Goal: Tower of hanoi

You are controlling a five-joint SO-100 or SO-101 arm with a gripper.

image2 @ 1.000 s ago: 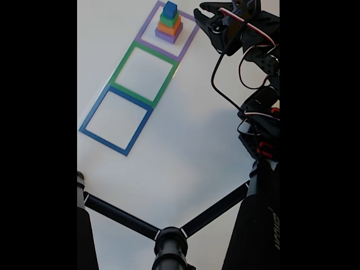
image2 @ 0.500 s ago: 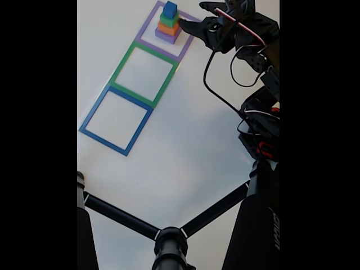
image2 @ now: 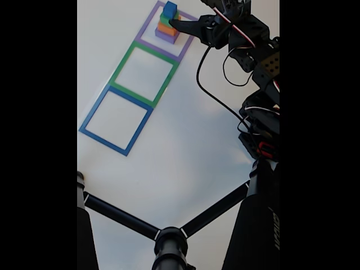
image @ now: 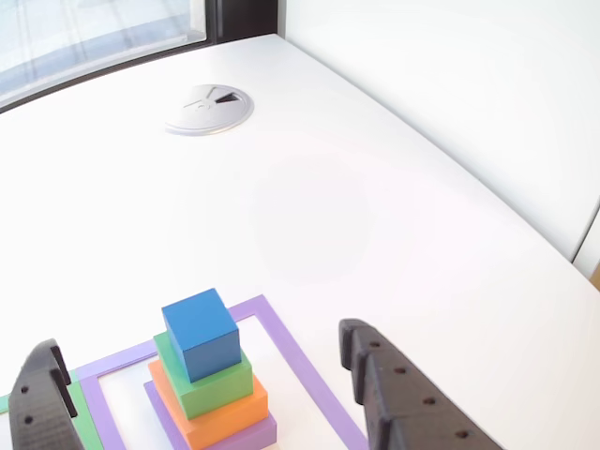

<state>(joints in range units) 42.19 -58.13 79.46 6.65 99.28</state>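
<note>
Blocks, four in number, form one stepped tower: a blue block (image: 200, 332) on top, a green block (image: 208, 382) under it, an orange block (image: 217, 411) next, and a purple block (image: 246, 437) at the base. The tower stands inside the purple frame (image: 298, 367), on the white bench (image: 309, 197).

Fixed view, left to right: three square frames lie in a touching diagonal row, namely the blue frame (image2: 115, 121) lowest and leftmost, the green frame (image2: 144, 73) in the middle, and the purple frame (image2: 170, 35) at the top with the tower (image2: 168, 21) inside it. Both lower frames enclose bare bench. To the right, the arm (image2: 259, 84) rises from the lower right and bends over toward the upper left, with loose cables looping beside it. Its tool (image2: 179, 21) reaches the tower's right side. A black tripod (image2: 169, 239) crosses the bottom of the view.

Other view, left to right: one black finger (image: 42, 403) stands at the left edge, the tower is in the middle, and the second finger (image: 398, 398) stands to the right, outside the purple frame. The tool is spread wide, straddling the tower without touching it. A round grey cable port (image: 209, 109) sits in the bench farther back.
</note>
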